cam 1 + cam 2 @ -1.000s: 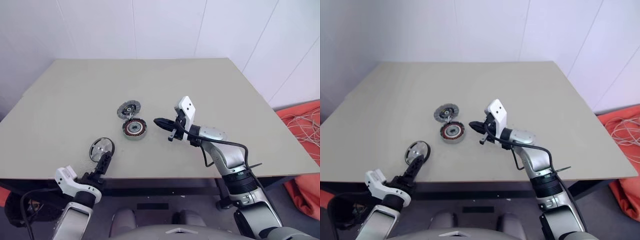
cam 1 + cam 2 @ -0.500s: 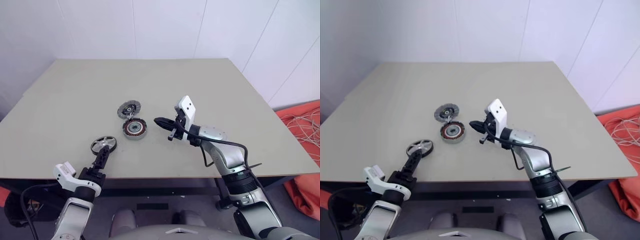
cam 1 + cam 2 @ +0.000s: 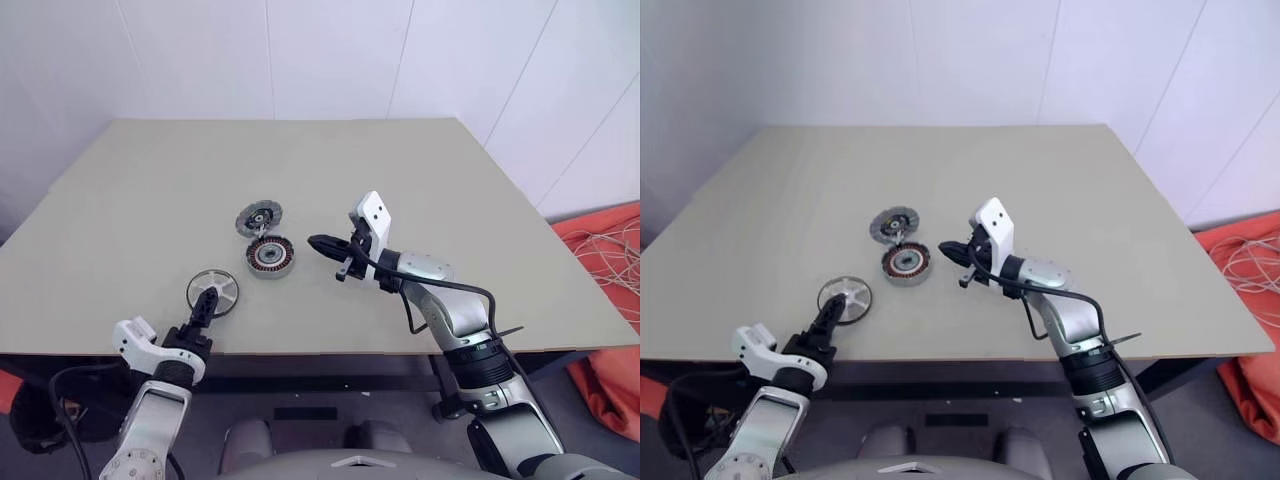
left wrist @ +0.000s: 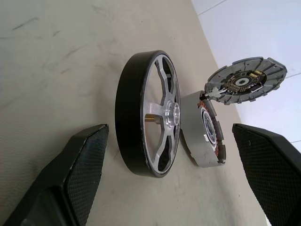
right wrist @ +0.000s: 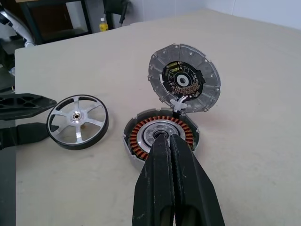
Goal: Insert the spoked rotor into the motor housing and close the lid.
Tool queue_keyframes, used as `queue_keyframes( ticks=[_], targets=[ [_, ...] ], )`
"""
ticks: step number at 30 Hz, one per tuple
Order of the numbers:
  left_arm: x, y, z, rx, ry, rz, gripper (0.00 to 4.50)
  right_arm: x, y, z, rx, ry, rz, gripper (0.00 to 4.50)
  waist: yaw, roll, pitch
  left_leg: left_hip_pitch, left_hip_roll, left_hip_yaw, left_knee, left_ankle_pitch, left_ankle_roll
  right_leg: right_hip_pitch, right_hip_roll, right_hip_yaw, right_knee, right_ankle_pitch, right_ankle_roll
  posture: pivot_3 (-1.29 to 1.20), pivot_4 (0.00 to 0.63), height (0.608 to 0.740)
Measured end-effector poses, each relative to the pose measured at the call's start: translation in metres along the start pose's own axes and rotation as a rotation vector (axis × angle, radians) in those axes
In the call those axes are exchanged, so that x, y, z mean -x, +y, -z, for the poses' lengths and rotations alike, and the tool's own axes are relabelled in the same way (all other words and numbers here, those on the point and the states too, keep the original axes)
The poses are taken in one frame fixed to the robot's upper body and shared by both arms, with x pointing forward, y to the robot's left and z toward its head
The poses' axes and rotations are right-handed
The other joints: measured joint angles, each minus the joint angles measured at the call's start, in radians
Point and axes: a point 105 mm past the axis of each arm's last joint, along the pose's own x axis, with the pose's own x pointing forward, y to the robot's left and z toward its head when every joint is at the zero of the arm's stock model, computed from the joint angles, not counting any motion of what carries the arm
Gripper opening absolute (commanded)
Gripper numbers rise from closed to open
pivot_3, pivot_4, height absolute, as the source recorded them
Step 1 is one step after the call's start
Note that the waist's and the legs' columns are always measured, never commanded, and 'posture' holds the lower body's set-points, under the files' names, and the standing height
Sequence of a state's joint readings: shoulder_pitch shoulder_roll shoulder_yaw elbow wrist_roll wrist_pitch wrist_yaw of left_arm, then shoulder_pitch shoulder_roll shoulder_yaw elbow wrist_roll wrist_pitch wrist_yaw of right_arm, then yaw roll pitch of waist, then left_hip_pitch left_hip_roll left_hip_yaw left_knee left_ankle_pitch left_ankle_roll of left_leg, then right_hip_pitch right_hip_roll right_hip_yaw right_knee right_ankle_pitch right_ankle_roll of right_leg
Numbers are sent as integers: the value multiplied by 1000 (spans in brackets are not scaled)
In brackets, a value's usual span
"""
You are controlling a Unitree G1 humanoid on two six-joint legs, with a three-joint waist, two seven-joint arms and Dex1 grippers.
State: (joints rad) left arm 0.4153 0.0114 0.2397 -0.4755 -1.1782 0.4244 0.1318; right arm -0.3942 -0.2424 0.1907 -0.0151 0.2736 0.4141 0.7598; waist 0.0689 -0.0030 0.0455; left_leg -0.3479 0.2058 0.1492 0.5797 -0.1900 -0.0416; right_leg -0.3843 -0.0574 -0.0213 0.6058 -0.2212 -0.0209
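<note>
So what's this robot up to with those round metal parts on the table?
It is putting a small motor together. The left gripper, fingers wide open, sits just short of the spoked rotor, which lies flat near the table's front edge, not yet gripped. The motor housing, copper windings showing, sits open, with its lid standing tilted up at its far edge. The right gripper, shut and empty, hovers beside the housing.

Beige table [image 3: 420, 170] – white panelled walls [image 3: 330, 55] – orange cloth [image 3: 610, 260].
</note>
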Motion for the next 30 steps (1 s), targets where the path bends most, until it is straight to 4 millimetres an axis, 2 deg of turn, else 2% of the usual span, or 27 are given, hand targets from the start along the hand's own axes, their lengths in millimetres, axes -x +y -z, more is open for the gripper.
queue_keyframes(
  ticks=[4, 7, 18, 30],
  targets=[
    [-2, 0, 0, 3, 0, 0, 4500, 0, 0, 0, -1, -1, 0, 38, -1, 0, 0, 0, 0, 0, 0, 0, 0, -1, 0, -1, 0, 0, 0, 0, 0, 740],
    [-2, 3, -1, 6, 0, -11, 3907, 0, 0, 0, -1, -1, 2, 0, -1, 0, 0, 0, 0, 0, 1, 0, 0, -1, 0, -1, -1, 0, 0, 0, 0, 740],
    [-1, 17, 1, 33, 6, -84, 365, 0, -1, 0, -1, 1, 10, 0, 1, -2, -1, -3, 0, 0, 2, 0, 0, -1, 0, -1, 0, 0, 0, 0, 0, 740],
    [0, 17, 3, 65, 0, -91, 347, 1, -1, 1, 0, 5, 11, 0, 0, -2, -1, -2, 0, 0, 0, 0, 0, -1, 0, 0, 0, 0, 0, 0, 0, 740]
  ],
)
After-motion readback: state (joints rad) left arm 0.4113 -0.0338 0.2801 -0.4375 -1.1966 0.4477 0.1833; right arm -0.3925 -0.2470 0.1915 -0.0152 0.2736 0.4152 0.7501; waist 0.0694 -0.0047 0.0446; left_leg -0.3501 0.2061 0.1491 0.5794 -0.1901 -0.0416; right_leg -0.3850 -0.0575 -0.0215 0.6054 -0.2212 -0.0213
